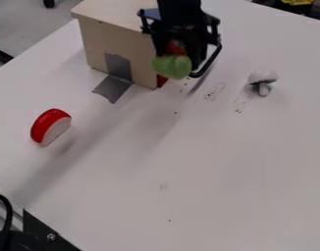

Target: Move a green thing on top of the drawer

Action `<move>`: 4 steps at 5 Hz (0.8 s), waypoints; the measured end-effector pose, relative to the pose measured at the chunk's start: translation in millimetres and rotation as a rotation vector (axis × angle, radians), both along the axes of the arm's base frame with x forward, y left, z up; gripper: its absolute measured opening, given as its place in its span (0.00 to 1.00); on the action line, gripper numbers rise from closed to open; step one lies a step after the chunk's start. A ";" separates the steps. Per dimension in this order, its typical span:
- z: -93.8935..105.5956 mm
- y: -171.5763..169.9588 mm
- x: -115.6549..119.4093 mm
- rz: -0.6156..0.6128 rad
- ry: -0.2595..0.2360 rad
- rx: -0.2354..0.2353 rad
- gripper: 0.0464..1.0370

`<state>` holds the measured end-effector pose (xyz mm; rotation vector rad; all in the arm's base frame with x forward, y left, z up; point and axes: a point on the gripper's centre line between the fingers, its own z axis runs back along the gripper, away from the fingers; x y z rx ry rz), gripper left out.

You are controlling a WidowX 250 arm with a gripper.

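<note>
My black gripper [177, 53] hangs at the top of the camera view, in front of the right side of the wooden drawer box [117, 41]. It is shut on a rounded green thing [171, 66], which is held up off the table. A bit of red shows just above the green thing, between the gripper's dark parts. The box has a light flat top, partly hidden behind the gripper, and a grey strip on its front that runs down onto the table.
A red and white rounded piece [50, 127] lies on the white table [208, 171] at the left. A white mushroom-shaped thing [262, 82] is at the right. Something red shows at the box's lower right corner. Black hardware and a cable occupy the lower left corner.
</note>
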<state>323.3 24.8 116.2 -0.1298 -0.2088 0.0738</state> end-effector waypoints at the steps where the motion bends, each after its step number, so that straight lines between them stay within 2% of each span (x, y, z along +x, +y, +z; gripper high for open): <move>1: 36.4 26.7 17.6 0.046 -0.076 0.004 0.54; 2: 40.2 47.9 37.5 0.057 -0.064 0.037 0.54; 4: 26.7 89.1 67.0 0.086 -0.018 0.098 0.54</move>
